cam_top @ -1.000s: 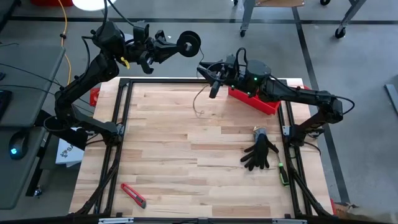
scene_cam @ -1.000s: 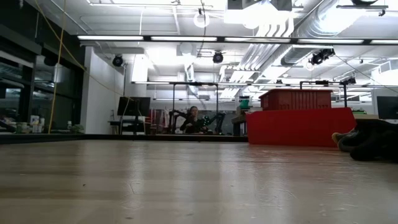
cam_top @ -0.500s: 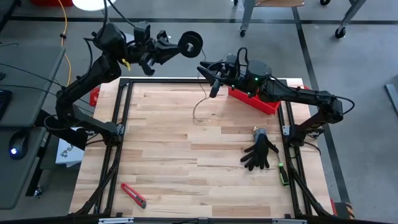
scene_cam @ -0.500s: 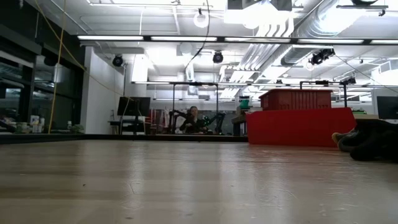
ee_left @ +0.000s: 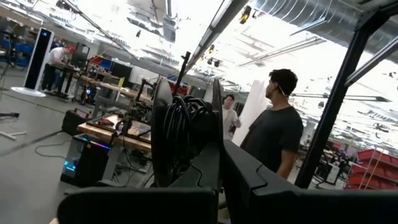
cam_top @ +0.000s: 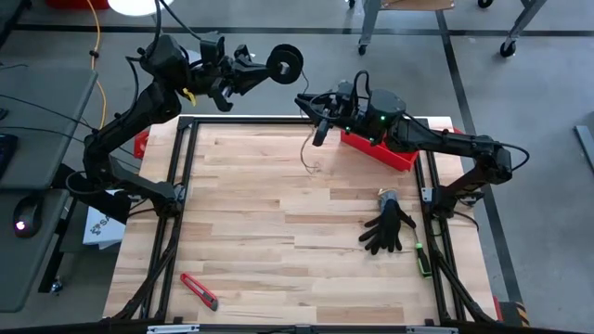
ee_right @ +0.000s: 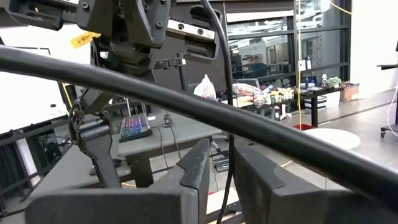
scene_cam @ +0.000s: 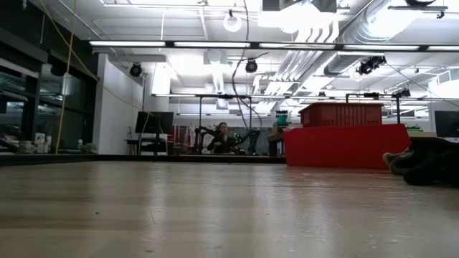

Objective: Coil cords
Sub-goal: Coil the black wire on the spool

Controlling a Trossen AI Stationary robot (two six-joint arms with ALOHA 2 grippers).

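Holding the small round black spool [cam_top: 286, 63] past the bench's far edge, the left hand [cam_top: 264, 70] is clamped on it; the left wrist view shows the fingers [ee_left: 205, 168] pressed against the reel with dark windings [ee_left: 186, 124] between its flanges. The right hand [cam_top: 314, 109] sits just beside it, over the far edge of the pale wooden bench [cam_top: 278, 241]. The thin dark brownish string-like cord [cam_top: 303, 153] runs through the narrow gap between its fingers [ee_right: 196, 165]; fingers nearly together, but I can't tell if they actually pinch it. The tail hangs down with its loose end curled near the boards.

My read: keep light tension, let the cord slide through the right hand, feed it square to the spool so the turns land between the flanges.

Near to far on the bench: red box cutter [cam_top: 200, 291] at the near edge, black glove [cam_top: 388, 229] right of centre, red bin [cam_top: 390, 148] under the right arm. All well apart from the cord. Likely snag: the black frame rail [cam_top: 278, 120] below both hands.
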